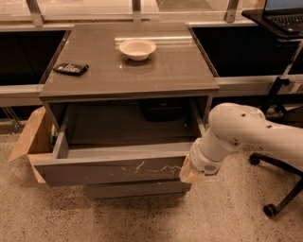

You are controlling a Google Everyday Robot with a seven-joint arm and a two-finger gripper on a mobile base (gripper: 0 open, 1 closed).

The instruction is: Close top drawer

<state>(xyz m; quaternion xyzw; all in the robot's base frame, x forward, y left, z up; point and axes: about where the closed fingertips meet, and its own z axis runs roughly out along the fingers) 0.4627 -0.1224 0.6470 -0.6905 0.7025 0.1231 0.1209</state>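
Observation:
The top drawer (113,169) is pulled out from the grey cabinet, its flat front marked with pale squiggly scratches near the middle. Its inside holds a black object at the back right. My white arm reaches in from the right. The gripper (188,176) sits against the right end of the drawer front, at its lower right corner. Only its tan tip shows beneath the wrist.
The cabinet top (94,80) holds a white bowl (137,48) and a black remote (70,69). A plain lower drawer front (137,190) sits below. A cardboard box (33,142) stands at the left. An office chair base (279,198) is at the right, a laptop (284,12) behind.

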